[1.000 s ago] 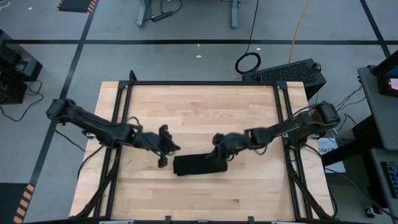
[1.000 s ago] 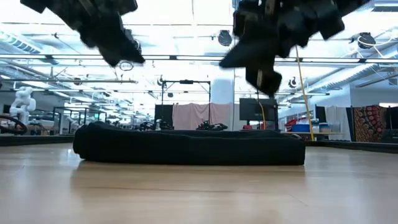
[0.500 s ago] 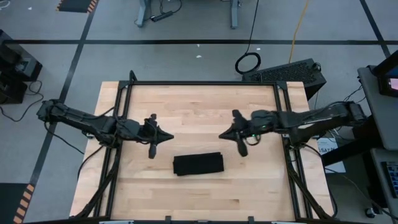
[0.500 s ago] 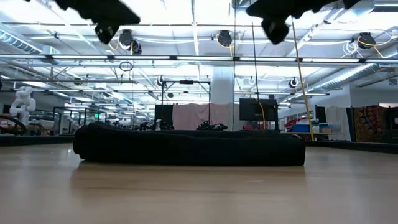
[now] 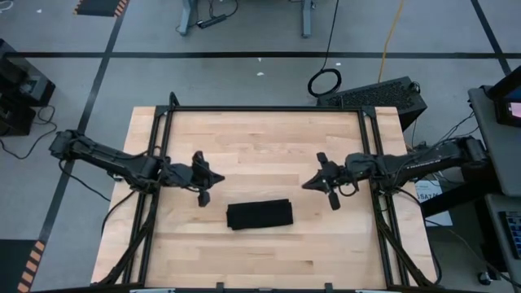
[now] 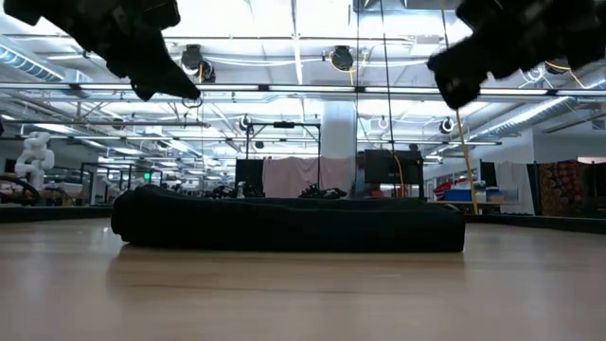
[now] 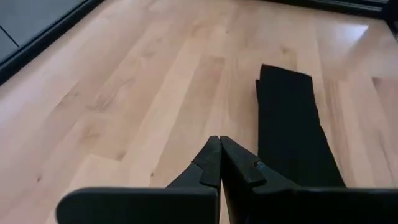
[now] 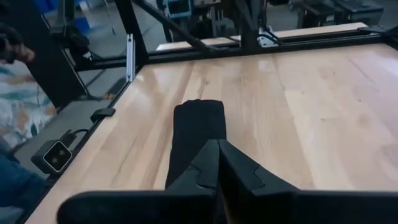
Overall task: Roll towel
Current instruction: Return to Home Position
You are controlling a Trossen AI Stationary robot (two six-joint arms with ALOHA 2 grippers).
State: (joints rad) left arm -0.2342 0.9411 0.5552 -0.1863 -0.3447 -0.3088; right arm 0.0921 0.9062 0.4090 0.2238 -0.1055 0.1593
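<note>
We see a pale wooden tabletop (image 5: 260, 138) set in a black metal frame (image 5: 264, 108), standing on a grey floor (image 5: 244, 81) crossed by dark tape lines (image 5: 244, 54). Beyond the table's far edge a black cable (image 5: 325, 82) lies coiled in a ring, just beside a dark computer case (image 5: 378, 92), and a yellow cable (image 5: 393, 28) runs over the floor. From table height we look into a large hall, with a white column (image 6: 338, 142), a dark monitor (image 6: 386, 169) beside it, a pinkish curtain (image 6: 292, 176) and, at the picture's left, a white humanoid figure (image 6: 36, 152).
</note>
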